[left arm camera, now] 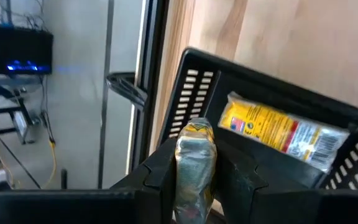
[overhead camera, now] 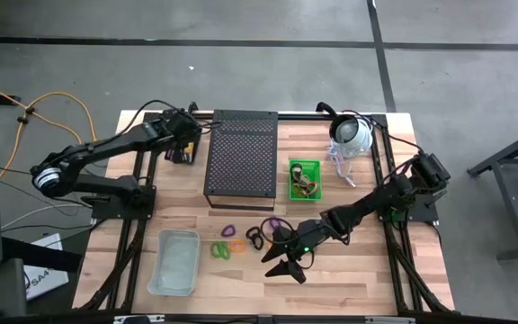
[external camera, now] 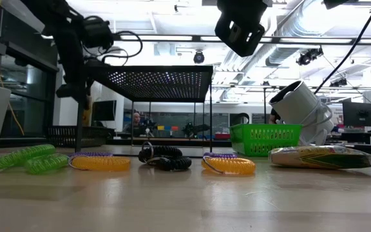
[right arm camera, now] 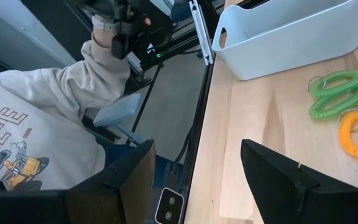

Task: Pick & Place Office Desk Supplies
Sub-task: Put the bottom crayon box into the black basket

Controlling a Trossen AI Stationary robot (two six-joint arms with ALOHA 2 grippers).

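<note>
From above, the left hand (overhead camera: 184, 144) hangs over the small black basket (overhead camera: 180, 155) near the counter's (overhead camera: 358, 279) far left corner, beside the black mesh stand (overhead camera: 241, 153); the right hand (overhead camera: 286, 261) hovers near the front edge, just right of the coiled loops (overhead camera: 241, 241), its fingers spread wide and empty. At counter height the loops lie flat in a row, with a packet (external camera: 321, 156) lying lengthwise off to the right. The left wrist view shows that hand pinching a silvery packet (left arm camera: 194, 168) by its end, long axis running straight out between the fingers toward the basket, where another packet (left arm camera: 288, 130) already lies slantwise. The hold looks narrow, so the packet could twist or drop onto the basket rim and slide outside. The right wrist view shows a person's sleeve (right arm camera: 42, 124) off the front edge, close enough to be caught by a swing.
</note>
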